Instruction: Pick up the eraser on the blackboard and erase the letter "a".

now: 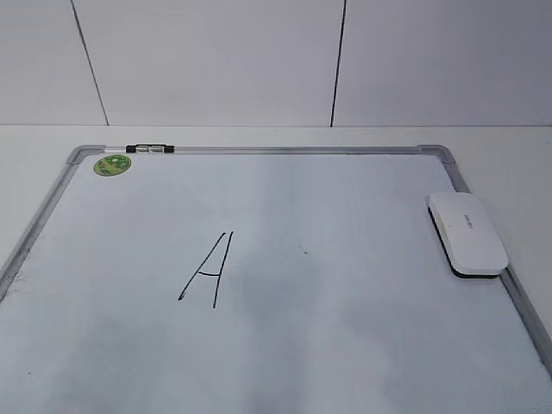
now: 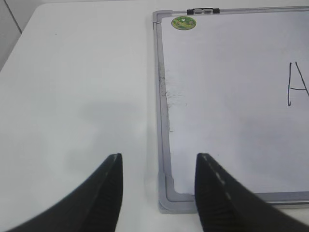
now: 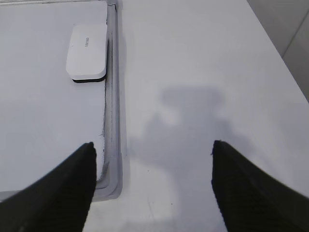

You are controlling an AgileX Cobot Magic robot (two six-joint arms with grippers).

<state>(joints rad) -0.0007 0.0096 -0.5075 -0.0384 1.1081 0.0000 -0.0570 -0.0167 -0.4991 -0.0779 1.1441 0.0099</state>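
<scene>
Claw agape; glossy white eraser.

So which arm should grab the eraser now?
Right. The eraser lies by the board's right frame, ahead of the open right gripper; the left gripper hangs at the opposite edge.

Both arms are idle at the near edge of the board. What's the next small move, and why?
Probably move the right gripper forward and left over the eraser. Its fingers are open and empty, and the eraser lies untouched by the blackboard frame on that arm's side, well away from the drawn letter.
</scene>
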